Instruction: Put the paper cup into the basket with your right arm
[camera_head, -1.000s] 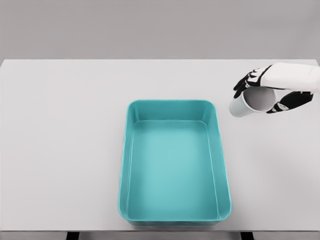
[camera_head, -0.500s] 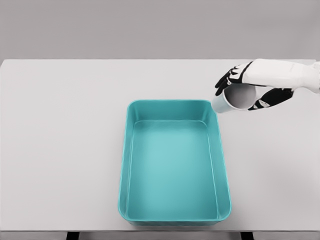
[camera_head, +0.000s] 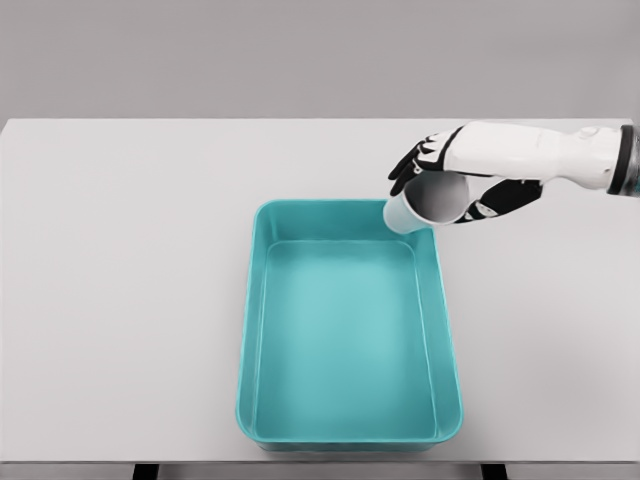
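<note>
My right hand (camera_head: 445, 180) is shut on the white paper cup (camera_head: 425, 203), which is tilted with its open mouth facing me. The cup hangs over the far right corner of the teal basket (camera_head: 262, 300), above its rim. The basket is a rectangular tub lying in the middle of the white table (camera_head: 120, 250), and nothing lies inside it. My white right forearm (camera_head: 560, 155) reaches in from the right edge. The left arm does not show.
The white table runs from edge to edge, with its front edge just below the basket. A grey wall (camera_head: 320, 55) stands behind the table's far edge.
My right hand has carried the cup leftward, from beside the basket's right side to over its far right corner. The basket has stayed put.
</note>
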